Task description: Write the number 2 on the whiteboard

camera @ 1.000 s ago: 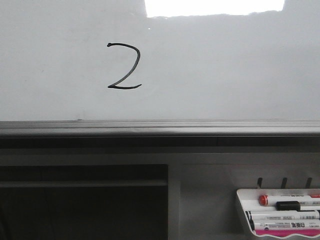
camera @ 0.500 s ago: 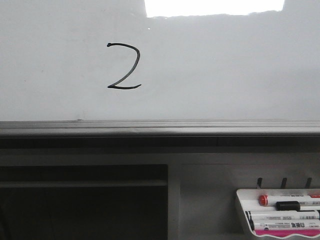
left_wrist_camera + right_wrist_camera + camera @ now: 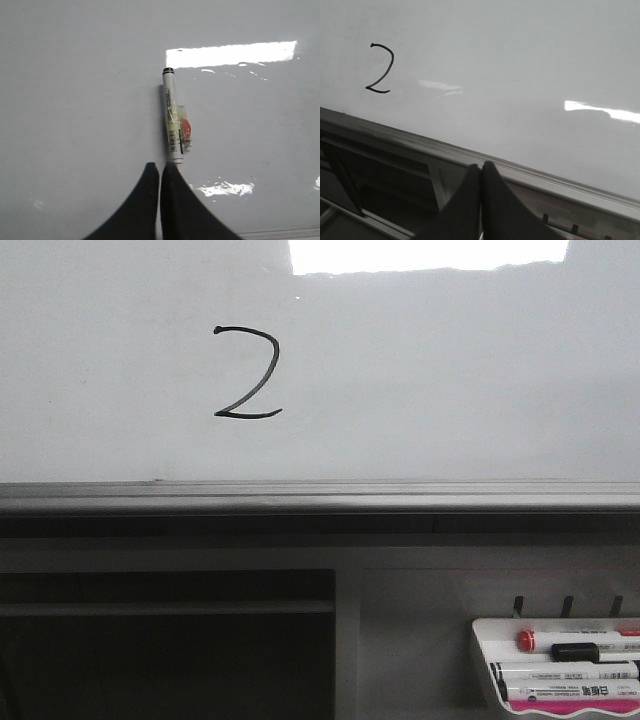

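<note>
The whiteboard (image 3: 450,380) fills the upper front view, with a bright light reflection at its top. The number 2 (image 3: 258,387) is drawn in thin black line on its left half; it also shows in the right wrist view (image 3: 385,73). My left gripper (image 3: 160,167) is shut with nothing in it, near a white marker (image 3: 173,117) that is stuck to the whiteboard (image 3: 75,100), on a blank part of it. My right gripper (image 3: 481,167) is shut with nothing in it, below the board's grey frame (image 3: 530,175). Neither gripper shows in the front view.
The grey metal frame edge (image 3: 320,495) runs under the board. A small white marker tray (image 3: 480,660) with several markers (image 3: 565,670) hangs at the lower right. A dark recess (image 3: 170,640) lies at the lower left.
</note>
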